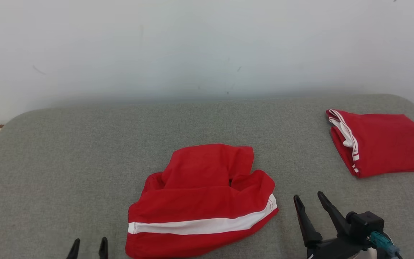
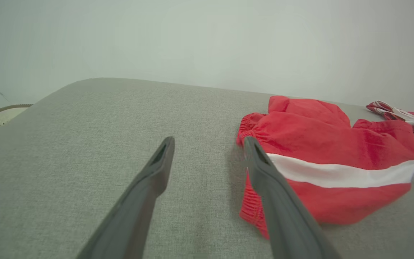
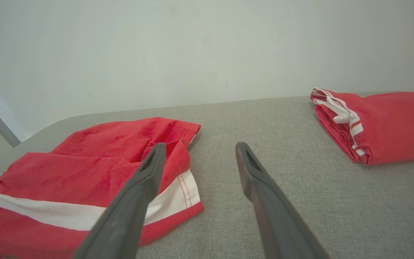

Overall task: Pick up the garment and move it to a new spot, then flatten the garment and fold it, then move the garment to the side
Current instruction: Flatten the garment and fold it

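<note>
Head view: a grey padded surface point(image 1: 84, 162) runs in front of a pale wall. The garment point(image 1: 383, 144) lies neatly folded at the far right of it, red, with white-and-red striped trim along its left edge. It is beyond the right gripper point(image 1: 309, 197) and to that gripper's right, well apart from it. The right gripper's two dark fingers are spread wide with nothing between them.

A crumpled pair of red shorts point(image 1: 199, 201) with a white stripe sits in the middle, between the two grippers. The left gripper point(image 1: 89, 244) shows at the bottom edge just left of the shorts, its fingers also spread and empty.

Right wrist view: the garment point(image 3: 394, 126) sits up and to the right of the fingers, and the shorts point(image 3: 84, 169) lie to their left.
</note>
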Tool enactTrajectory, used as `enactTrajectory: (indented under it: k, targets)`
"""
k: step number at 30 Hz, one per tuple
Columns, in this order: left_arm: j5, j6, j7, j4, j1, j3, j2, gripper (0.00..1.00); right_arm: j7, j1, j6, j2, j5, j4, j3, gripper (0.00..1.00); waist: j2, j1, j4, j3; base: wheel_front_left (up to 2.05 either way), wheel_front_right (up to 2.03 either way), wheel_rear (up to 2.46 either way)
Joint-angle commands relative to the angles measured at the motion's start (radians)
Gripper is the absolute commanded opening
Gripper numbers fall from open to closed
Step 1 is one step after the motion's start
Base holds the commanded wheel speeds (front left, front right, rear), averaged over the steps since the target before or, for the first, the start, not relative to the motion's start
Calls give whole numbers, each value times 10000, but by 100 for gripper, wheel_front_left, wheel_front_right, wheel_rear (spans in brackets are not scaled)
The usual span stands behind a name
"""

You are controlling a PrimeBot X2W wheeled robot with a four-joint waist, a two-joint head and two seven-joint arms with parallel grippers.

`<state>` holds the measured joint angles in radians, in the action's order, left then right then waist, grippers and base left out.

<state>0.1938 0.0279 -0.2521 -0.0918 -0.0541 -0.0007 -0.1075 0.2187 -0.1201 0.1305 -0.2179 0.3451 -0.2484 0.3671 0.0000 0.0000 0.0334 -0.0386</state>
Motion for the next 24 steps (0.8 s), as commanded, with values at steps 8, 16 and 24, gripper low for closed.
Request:
enactTrajectory:
  k: [8, 16, 24]
  targets:
    - [541, 679, 25, -1034, 666, -762, 136, 100, -338, -781, 5, -632, 617, -986, 1190, 100, 0, 0, -33, 193, 0, 0, 0]
    - [753, 905, 163, -2196, 1586, -1329, -110, 100, -467, -1916, 5, -1042, 1335, -2159, 2544, 100, 0, 0, -153, 535, 0, 0, 0]
    - [1107, 993, 162, -3199, 2637, -1978, -407, 100, -472, -3323, 5, -1255, 2316, -3235, 4044, 100, 0, 0, -150, 1243, 0, 0, 0]
